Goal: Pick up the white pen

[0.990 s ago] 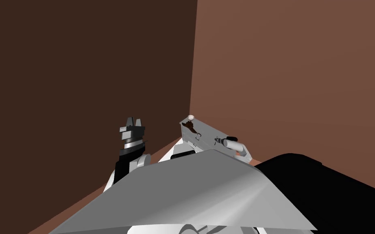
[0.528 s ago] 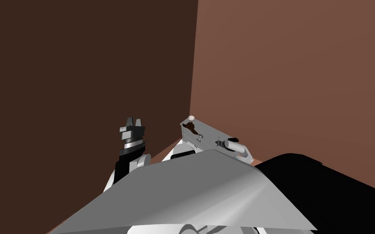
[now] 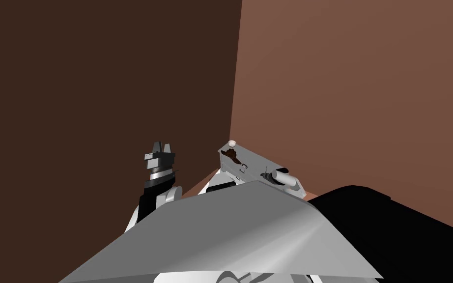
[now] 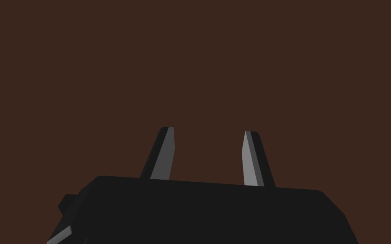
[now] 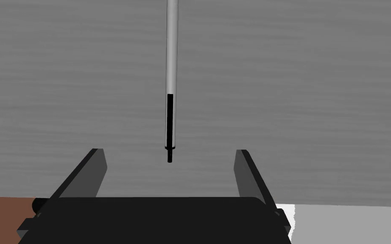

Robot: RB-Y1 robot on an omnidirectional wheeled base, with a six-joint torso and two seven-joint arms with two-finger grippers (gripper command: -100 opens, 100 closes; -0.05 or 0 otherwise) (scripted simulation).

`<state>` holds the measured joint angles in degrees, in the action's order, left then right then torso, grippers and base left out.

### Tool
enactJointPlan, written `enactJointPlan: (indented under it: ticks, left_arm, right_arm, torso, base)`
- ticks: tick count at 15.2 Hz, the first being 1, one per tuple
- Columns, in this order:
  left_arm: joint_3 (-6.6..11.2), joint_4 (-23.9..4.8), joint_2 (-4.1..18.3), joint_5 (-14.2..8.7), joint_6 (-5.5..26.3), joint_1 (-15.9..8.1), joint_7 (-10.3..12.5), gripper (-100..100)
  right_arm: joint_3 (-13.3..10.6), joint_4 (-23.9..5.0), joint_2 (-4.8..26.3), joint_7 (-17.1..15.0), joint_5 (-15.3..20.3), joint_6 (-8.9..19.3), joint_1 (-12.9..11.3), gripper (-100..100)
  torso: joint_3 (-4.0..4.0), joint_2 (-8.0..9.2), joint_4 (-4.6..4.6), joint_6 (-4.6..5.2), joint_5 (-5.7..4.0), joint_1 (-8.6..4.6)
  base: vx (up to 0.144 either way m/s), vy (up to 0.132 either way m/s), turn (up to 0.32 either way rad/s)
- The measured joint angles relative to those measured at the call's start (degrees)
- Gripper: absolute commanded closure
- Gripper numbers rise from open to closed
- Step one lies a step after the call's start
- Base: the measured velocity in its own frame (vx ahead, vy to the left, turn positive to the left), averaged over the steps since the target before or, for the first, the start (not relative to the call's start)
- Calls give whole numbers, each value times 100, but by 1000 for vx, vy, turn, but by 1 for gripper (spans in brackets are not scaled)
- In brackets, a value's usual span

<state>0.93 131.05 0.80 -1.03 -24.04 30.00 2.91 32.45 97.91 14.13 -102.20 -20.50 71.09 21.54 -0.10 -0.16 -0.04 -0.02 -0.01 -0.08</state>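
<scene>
Grey tabletop [image 5: 317,84] lies under the right claw [image 5: 170,151], its fingers spread wide, gripping nothing. The left claw [image 4: 208,130] is likewise parted and empty. A thin pale pen [image 5: 172,51] points away from the right claw, dark end centred between the fingertips. Approach stage; next likely lower, then pinch.

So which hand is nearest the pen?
The right gripper: its open fingers flank the pen tip on the grey table. The left gripper faces a brown wall.
</scene>
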Motion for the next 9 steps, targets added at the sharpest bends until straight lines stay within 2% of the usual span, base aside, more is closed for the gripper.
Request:
enactJointPlan:
  ticks: [5,6,9]
  left_arm:
    - [0,0,0,0,0,0,0,0]
    - [0,0,0,0,0,0,0,0]
    - [0,0,0,0,0,0,0,0]
  right_arm:
    - [90,-433,-12,156,2,-297,-143,-100]
    - [95,-458,-15,171,1,-325,-148,100]
    - [93,-452,-15,172,-1,-327,-152,100]
  torso:
    - [6,10,2,0,-2,-7]
    - [6,10,3,1,-1,-7]
    - [4,8,0,3,-6,-11]
  base:
    - [-8,0,23]
    - [0,0,0]
    - [0,0,0]
